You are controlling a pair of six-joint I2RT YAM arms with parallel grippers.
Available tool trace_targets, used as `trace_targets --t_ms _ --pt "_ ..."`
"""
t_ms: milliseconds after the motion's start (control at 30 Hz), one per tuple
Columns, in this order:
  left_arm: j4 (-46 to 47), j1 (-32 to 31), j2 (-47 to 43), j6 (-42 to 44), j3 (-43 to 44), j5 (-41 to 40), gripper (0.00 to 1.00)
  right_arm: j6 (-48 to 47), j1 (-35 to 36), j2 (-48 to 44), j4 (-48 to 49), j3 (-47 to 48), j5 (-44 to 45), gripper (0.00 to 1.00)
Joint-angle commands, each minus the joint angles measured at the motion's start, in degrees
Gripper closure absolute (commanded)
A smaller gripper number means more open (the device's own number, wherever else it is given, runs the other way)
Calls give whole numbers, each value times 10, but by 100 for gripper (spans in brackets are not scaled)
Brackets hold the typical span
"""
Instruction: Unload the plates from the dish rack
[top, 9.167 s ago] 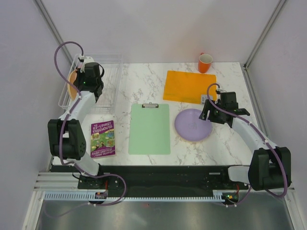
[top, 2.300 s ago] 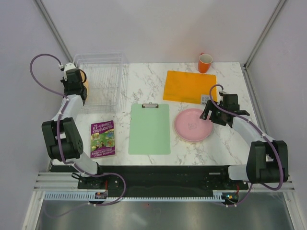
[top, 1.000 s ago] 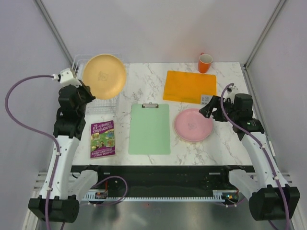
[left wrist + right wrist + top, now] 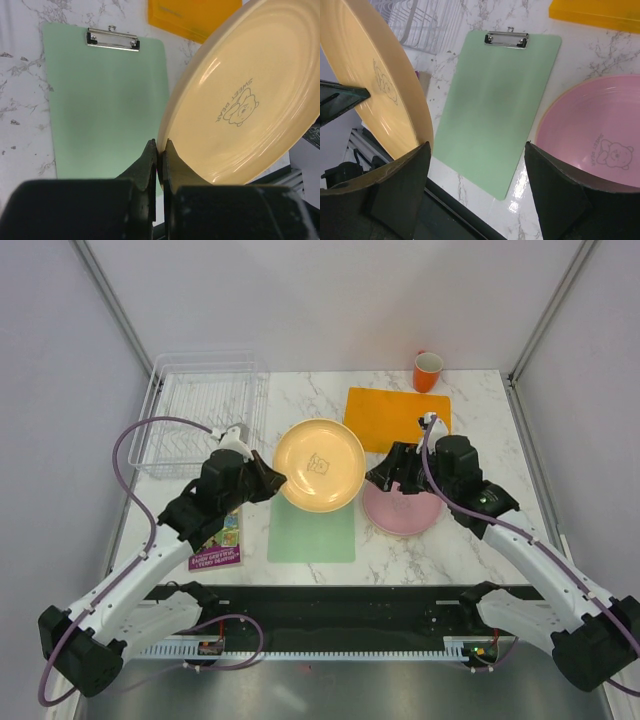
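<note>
At centre frame, the left gripper [image 4: 279, 479] pinches the left rim of the yellow plate [image 4: 320, 464], which is held tilted above the clipboard [image 4: 310, 532]. The right gripper [image 4: 384, 476], jaws spread wide, sits by the plate's right rim, over the pink plate [image 4: 403, 512]. The rack [image 4: 200, 430] stands at upper left.

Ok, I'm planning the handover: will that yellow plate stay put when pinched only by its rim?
Probably stiff: the yellow plate shows no sag held by one edge in the left gripper. Likely light, since that narrow pinch carries it tilted. Its smooth rim shows sheen, so it may swivel or slip.
</note>
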Motion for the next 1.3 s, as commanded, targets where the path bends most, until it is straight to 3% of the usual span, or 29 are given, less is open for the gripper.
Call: trace_targets --t_ms 0,233,800,867,933,1000,1033,1133,1200,1233,1267 --pt "33 -30 25 -20 15 -41 98 6 22 9 36 31 8 16" --pt "7 -33 50 -14 22 -89 98 -20 27 -23 -12 40 69 15" --pt "11 -54 56 -33 44 -7 98 -24 28 54 37 17 43 18" --pt "12 -59 63 -33 41 -5 98 -24 28 68 45 19 32 31" --pt "20 -62 64 -34 38 2 98 -21 28 74 54 17 26 38" --pt "34 -64 62 -31 33 23 98 -22 28 79 59 14 19 54" --pt "40 -65 62 -31 30 26 98 -21 28 79 60 13 18 68" --pt "42 -65 55 -30 23 23 98 -20 28 70 53 12 34 100" --pt "38 -65 52 -23 19 9 97 -22 27 50 44 13 52 100" --pt "32 -65 52 -19 18 -1 90 -26 27 44 22 18 78 100" --pt "15 -65 51 -9 20 -24 59 -33 27 31 10 25 90 100"
